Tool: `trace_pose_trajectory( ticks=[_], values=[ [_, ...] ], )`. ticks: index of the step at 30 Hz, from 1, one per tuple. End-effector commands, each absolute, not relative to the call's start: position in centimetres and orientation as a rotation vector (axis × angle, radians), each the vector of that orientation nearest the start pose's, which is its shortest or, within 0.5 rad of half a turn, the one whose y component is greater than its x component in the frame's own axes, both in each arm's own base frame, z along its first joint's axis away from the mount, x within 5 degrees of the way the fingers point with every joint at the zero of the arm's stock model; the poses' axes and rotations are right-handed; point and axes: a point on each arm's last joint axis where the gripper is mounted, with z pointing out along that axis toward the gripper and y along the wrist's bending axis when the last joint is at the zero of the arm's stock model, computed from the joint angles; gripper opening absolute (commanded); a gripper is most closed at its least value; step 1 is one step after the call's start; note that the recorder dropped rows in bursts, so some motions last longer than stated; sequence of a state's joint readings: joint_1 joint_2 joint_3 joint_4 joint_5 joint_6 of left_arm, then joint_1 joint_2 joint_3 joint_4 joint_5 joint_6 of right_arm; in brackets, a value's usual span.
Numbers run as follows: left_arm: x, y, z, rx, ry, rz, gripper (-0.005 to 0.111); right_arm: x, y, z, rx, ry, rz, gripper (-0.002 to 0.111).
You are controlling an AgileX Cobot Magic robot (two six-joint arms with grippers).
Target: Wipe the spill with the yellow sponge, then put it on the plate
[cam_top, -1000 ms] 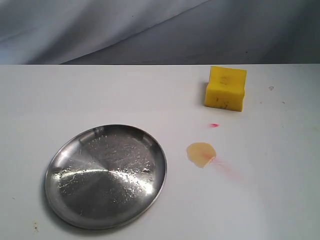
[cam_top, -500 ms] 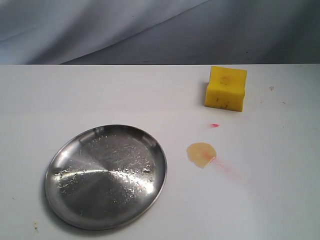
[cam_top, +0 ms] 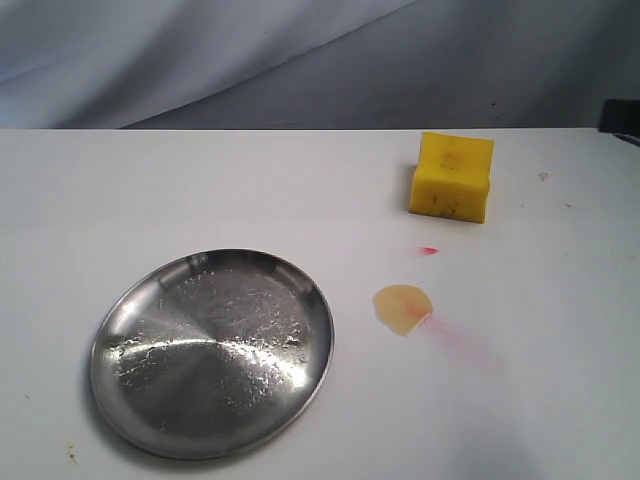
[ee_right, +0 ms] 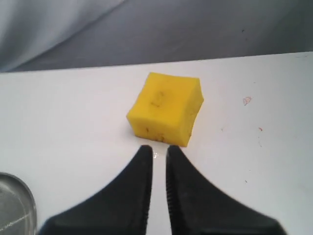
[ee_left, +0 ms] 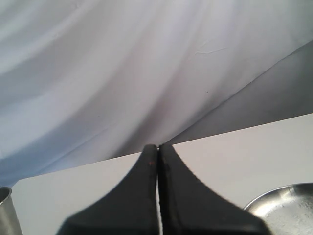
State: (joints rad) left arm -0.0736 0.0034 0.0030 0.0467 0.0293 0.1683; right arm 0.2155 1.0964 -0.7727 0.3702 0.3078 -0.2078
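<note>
The yellow sponge sits at the back right of the white table, apart from everything else. The spill, a small tan-orange puddle, lies nearer the front, between the sponge and the plate, which rests at the front left. In the right wrist view my right gripper points toward the sponge from well away, its jaws a narrow gap apart with nothing between them. My left gripper is shut and empty, with the plate's rim off to one side. Neither gripper's fingers show in the exterior view.
A small red dot and a faint pink streak mark the table near the spill. A dark piece of the right arm shows at the right edge. A metal cup stands beside the left gripper. Grey cloth hangs behind the table.
A dark piece of the right arm has come into the exterior view at its right edge. Sponge, spill and plate have not moved.
</note>
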Motion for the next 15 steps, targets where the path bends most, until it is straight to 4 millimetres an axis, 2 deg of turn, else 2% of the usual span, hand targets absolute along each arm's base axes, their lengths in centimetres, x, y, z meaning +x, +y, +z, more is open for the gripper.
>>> trace_pose_trajectory(
  ticks=[1, 3, 7, 9, 15],
  values=[
    [5.6, -0.4, 21.1, 0.203, 1.493, 0.107, 0.000, 27.6, 7.5, 30.8, -0.242, 2.250, 0.350, 0.035],
    [5.6, -0.4, 21.1, 0.203, 1.493, 0.107, 0.000, 30.1, 8.2, 30.2, -0.266, 2.321, 0.367, 0.054],
    [5.6, -0.4, 21.1, 0.203, 1.493, 0.107, 0.000, 34.3, 9.3, 28.1, -0.267, 2.422, 0.392, 0.078],
    [5.6, -0.4, 21.1, 0.203, 1.493, 0.107, 0.000, 36.4, 9.8, 26.9, -0.255, 2.448, 0.397, 0.081],
    [5.6, -0.4, 21.1, 0.203, 1.493, 0.107, 0.000, 41.3, 10.7, 23.3, -0.225, 2.481, 0.393, 0.081]
  ],
)
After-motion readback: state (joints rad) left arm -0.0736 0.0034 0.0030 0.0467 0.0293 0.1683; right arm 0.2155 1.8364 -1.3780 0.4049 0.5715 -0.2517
